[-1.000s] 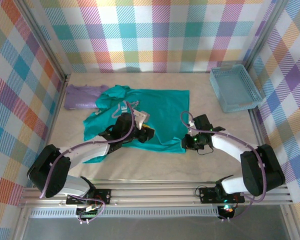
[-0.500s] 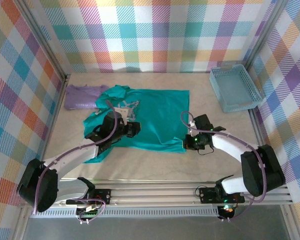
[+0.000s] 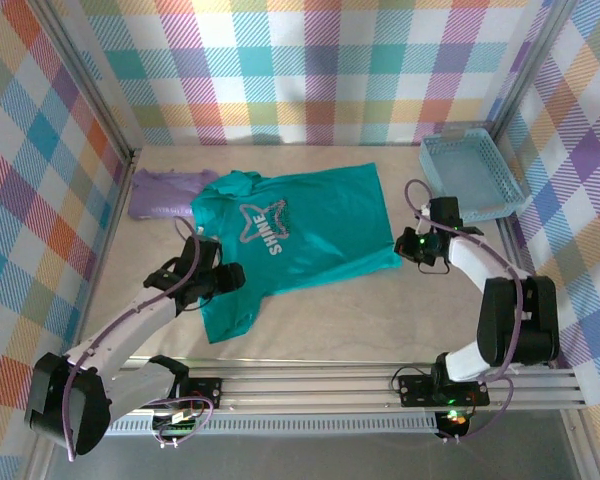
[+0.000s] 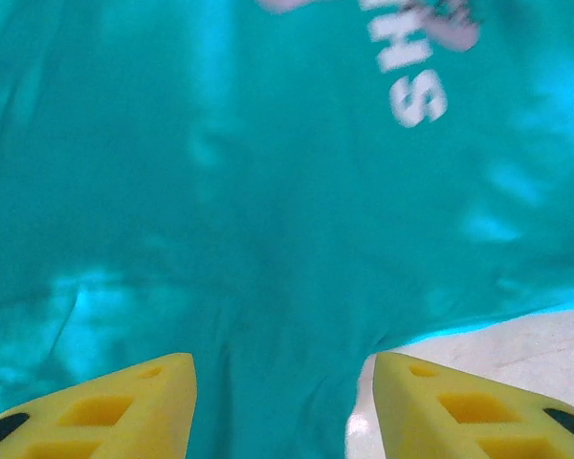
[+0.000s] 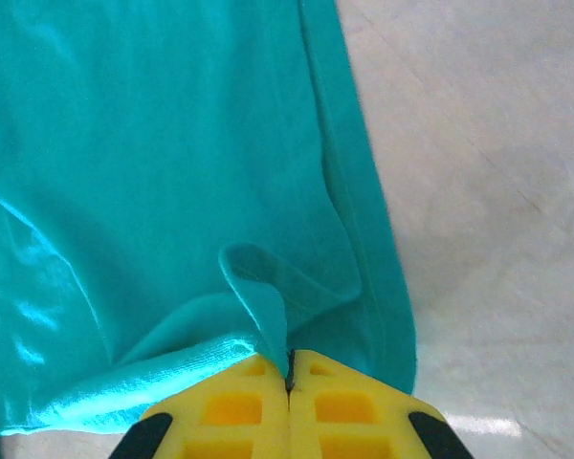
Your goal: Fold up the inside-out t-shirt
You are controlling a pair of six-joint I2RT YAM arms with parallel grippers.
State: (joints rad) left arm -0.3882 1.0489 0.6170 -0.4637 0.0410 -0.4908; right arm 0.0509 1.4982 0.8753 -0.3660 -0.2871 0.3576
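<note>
Inspection finding: the inside-out t-shirt [image 3: 315, 225] lies spread across the middle of the table [image 3: 330, 325] in the top view, its pale print [image 3: 265, 225] facing up and a narrow part trailing toward the lower left. The right gripper [image 3: 410, 245] is at the shirt's lower right corner. In the right wrist view its fingers [image 5: 239, 406] are clenched together with a raised fold of hem cloth running into the seam between them, so it is grasping the shirt. The left gripper [image 3: 228, 277] sits over the shirt's left edge, and in the left wrist view its fingers [image 4: 105, 402] stand apart in a released state, with nothing pinched. The step in hand appears to be laying the shirt flat before a fold. To do it well, any pull from the right should stay low and travel along the tabletop so the puckered corner smooths out rather than lifts, and the left should rise clear of the cloth before travelling, lest it drag the sleeve side back into creases. Items not verifiable: how many layers the right pinch holds; whether the left fingertips touch the cloth — that view is blurred; whether the shirt's upper left sleeve overlaps the lavender garment [image 3: 160, 193] or merely abuts it; and any seams marking the inside-out face. The blue basket [image 3: 470, 180] stands well apart at the upper right.
</note>
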